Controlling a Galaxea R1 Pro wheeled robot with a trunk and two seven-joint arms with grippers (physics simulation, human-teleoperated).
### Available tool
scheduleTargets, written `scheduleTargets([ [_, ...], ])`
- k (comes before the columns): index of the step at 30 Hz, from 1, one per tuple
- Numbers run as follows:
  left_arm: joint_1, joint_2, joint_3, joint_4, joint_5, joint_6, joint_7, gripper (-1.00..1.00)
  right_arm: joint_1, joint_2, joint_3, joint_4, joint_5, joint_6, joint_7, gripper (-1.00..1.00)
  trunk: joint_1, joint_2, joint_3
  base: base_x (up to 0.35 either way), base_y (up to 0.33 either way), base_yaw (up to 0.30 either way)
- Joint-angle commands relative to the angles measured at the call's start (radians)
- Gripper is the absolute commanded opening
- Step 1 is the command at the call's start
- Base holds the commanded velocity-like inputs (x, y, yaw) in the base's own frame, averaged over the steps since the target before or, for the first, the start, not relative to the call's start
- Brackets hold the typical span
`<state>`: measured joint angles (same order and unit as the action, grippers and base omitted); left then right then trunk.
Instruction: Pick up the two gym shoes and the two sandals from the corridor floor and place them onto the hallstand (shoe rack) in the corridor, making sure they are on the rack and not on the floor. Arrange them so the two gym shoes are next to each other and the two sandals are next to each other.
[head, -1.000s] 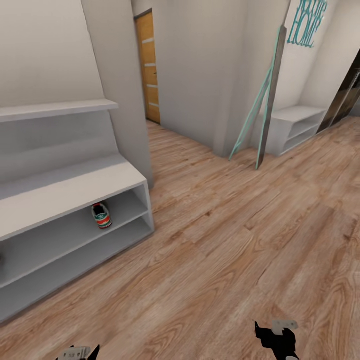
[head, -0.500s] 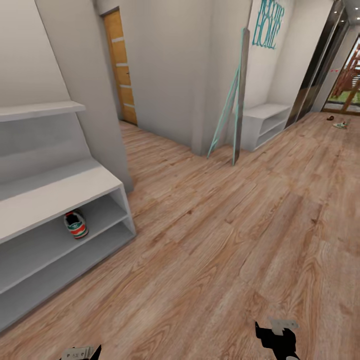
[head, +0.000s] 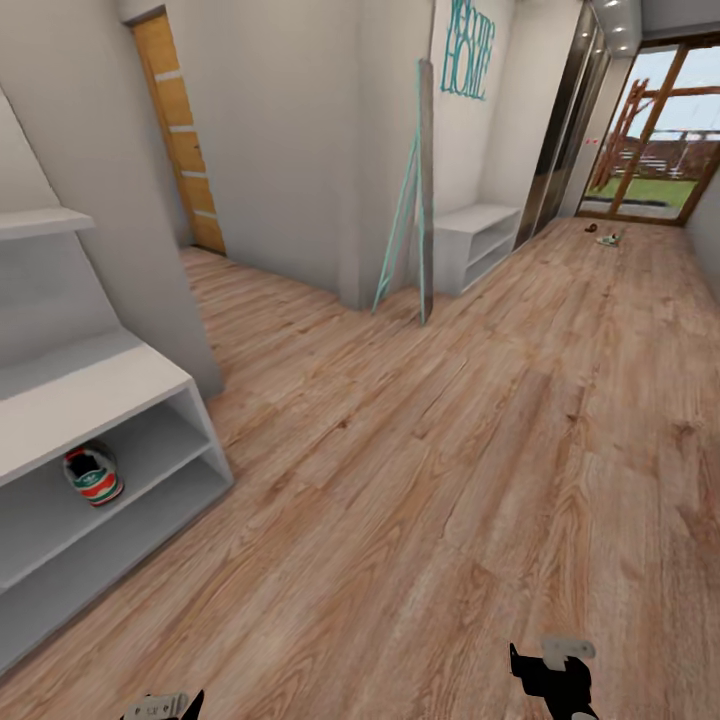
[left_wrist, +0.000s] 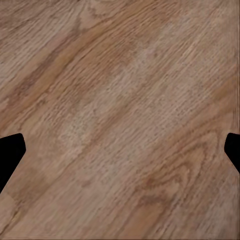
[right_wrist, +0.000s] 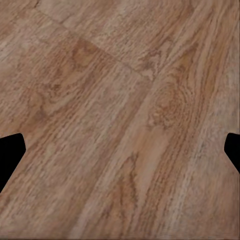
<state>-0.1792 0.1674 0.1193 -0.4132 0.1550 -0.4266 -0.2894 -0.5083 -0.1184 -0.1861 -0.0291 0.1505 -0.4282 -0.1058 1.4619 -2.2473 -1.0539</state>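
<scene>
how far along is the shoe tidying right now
Done: one gym shoe sits on the upper shelf of the hallstand. In hand: nothing; the left claw and right claw are open over bare corridor floor. Left: small items lie far down the corridor by the glass door, too small to identify, probably more footwear to fetch and pair up.

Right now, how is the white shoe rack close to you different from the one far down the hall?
The near hallstand holds a gym shoe on its upper open shelf; the far rack's shelves look bare. The far rack has teal "HOME" lettering on the wall above; the near hallstand has a plain floating shelf. Both are low, white, with two open shelves.
</scene>
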Motion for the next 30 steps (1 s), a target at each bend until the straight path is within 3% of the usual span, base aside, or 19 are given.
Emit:
scheduleTargets([
  [1, 0.000, 0.000, 0.003, 0.001, 0.009, 0.000, -0.010, 1.00, -0.001, 0.000, -0.006, 0.002, 0.011, -0.003, -0.004, 1.00, 0.000, 0.000, -0.001, 0.005, 0.000, -0.287],
  [9, 0.000, 0.000, 0.003, 0.002, 0.009, 0.000, -0.010, 1.00, -0.001, 0.000, -0.007, 0.002, 0.011, -0.003, -0.004, 1.00, 0.000, 0.000, -0.001, 0.144, 0.000, -0.287],
  [30, 0.000, 0.000, 0.003, 0.002, 0.012, 0.000, -0.010, 1.00, -0.001, 0.002, -0.006, 0.003, 0.011, -0.003, -0.003, 1.00, 0.000, 0.000, -0.001, 0.327, 0.000, -0.287],
])
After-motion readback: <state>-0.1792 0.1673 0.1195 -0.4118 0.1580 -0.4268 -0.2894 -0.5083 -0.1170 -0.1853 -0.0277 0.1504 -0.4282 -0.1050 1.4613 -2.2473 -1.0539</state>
